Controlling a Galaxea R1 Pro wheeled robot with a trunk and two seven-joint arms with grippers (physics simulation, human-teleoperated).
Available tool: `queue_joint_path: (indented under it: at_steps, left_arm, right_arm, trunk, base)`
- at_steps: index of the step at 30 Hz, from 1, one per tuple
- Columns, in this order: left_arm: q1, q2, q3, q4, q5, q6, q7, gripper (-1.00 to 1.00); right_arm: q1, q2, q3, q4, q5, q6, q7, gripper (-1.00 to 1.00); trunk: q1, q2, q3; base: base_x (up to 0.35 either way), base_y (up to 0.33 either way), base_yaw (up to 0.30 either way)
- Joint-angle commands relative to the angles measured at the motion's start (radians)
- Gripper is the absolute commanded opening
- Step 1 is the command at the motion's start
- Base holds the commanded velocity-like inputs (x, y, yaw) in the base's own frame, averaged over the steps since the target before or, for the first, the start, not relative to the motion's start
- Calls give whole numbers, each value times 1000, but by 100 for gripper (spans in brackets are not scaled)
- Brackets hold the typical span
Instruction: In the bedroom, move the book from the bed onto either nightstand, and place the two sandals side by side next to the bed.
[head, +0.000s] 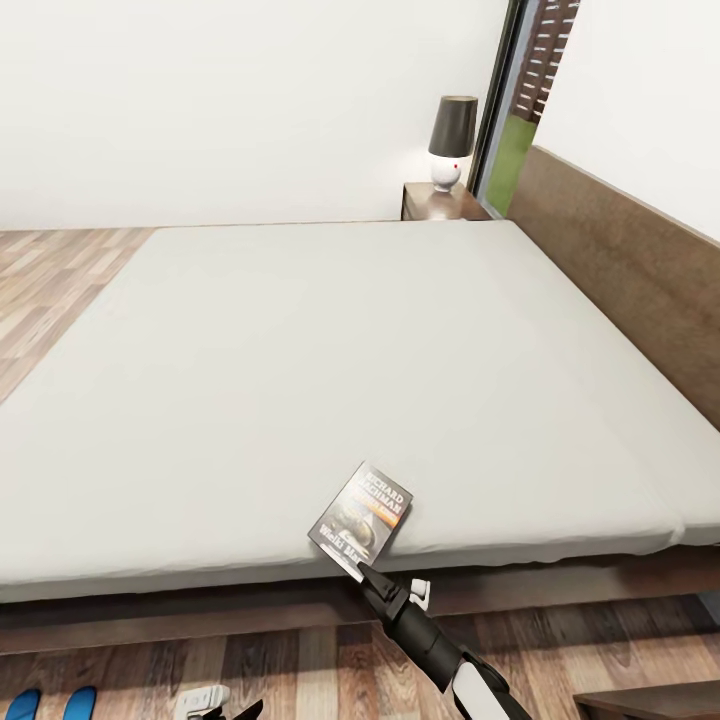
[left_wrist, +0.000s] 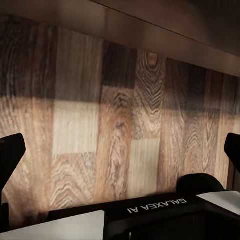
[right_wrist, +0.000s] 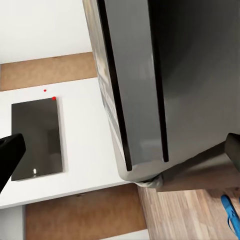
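Right claw at the book's corner, bed edge

We see the thin black paperback book (head: 362, 520) at 6 o'clock on the pale grey-beige bed (head: 330, 380), our right claw (head: 363, 573) touching its near corner, grip unclear; left claw (left_wrist: 120, 165) open over plank floor (left_wrist: 120, 110); blue sandals (head: 48, 705) at 7 o'clock.

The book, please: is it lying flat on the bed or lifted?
Lying flat: the book rests at the bed's edge, the right pincer at its lower corner.

black orange-banded book (head: 362, 519), pale grey-beige mattress (head: 300, 380), blue sandals (head: 50, 704), wood-plank floor (left_wrist: 120, 135).
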Motion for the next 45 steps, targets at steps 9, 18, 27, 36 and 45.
queue_joint_path:
  at_steps: [9, 18, 27, 36, 45]
  left_arm:
    - [0, 0, 1, 0, 9, 7, -4, 100]
    - [0, 0, 1, 0, 9, 7, -5, 100]
    - [-1, 0, 1, 0, 9, 7, -5, 100]
    - [0, 0, 1, 0, 9, 7, -5, 100]
    - [0, 0, 1, 0, 9, 9, -4, 100]
  right_arm:
    - [0, 0, 2, 0, -10, 9, 0, 100]
    - [0, 0, 2, 0, -10, 9, 0, 100]
    - [0, 0, 2, 0, -10, 9, 1, -100]
    - [0, 0, 2, 0, -10, 9, 2, -100]
    - [0, 0, 2, 0, -10, 9, 2, -100]
  trunk:
    - [0, 0, -1]
    - [0, 0, -1]
    - [0, 0, -1]
    - [0, 0, -1]
    - [0, 0, -1]
  base:
    - [67, 0, 0]
    - [110, 0, 0]
    - [3, 0, 0]
    - [0, 0, 0]
    - [0, 0, 0]
